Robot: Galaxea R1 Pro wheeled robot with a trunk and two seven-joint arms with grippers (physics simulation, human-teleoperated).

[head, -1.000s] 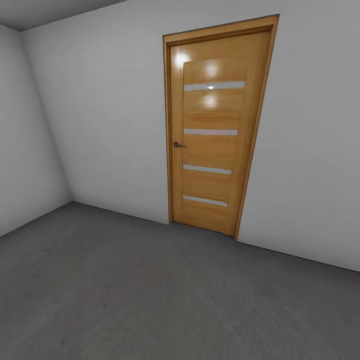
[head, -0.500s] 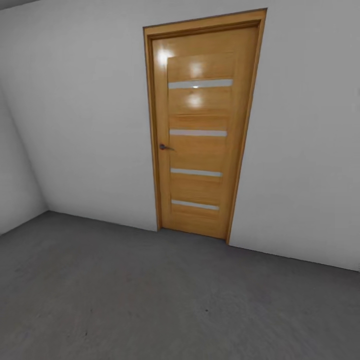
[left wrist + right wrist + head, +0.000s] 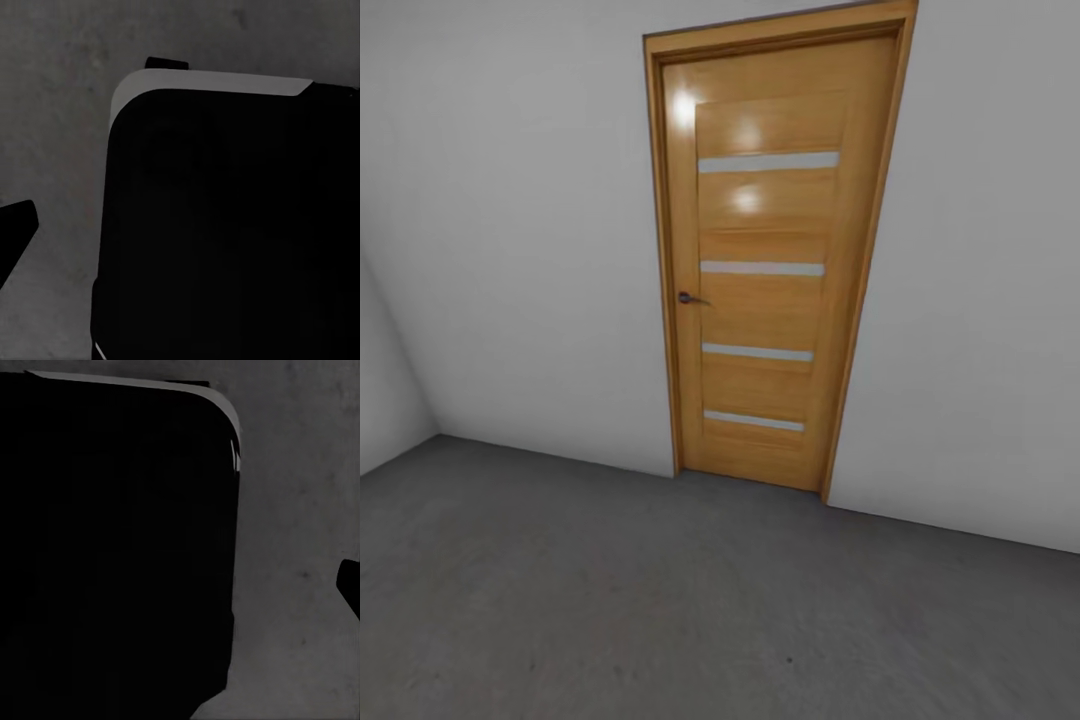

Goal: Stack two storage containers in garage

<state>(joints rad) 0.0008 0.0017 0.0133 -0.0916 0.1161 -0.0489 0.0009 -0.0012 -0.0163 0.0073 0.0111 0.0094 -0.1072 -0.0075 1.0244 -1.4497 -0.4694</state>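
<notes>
A closed wooden door (image 3: 765,270) stands in the upper middle of the head view, set in a plain white wall (image 3: 530,220) that runs across the whole top of the frame. The door is light honey-coloured wood inside a matching frame (image 3: 656,250), crossed by four narrow pale strips (image 3: 760,268) one above the other, with bright spots of reflected light near its top. A small dark handle (image 3: 688,298) sits on its left edge, about halfway up. A second white wall (image 3: 385,400) meets the first in a corner at the left edge of the frame. The lower third of the frame is the floor (image 3: 660,600), dull grey and mottled, reaching right up to the foot of both walls and the door. In the left wrist view a large black rounded body (image 3: 225,225) with a pale grey rim along one edge takes up most of the frame, the grey floor (image 3: 52,112) behind it, and a small dark tip (image 3: 15,229) pokes in at the left edge. The right wrist view shows a similar black body (image 3: 112,547) over grey floor (image 3: 300,510), with a dark tip (image 3: 349,581) at the right edge. I cannot tell whether either gripper is released or clenched. No storage bin is anywhere in these frames.
</notes>
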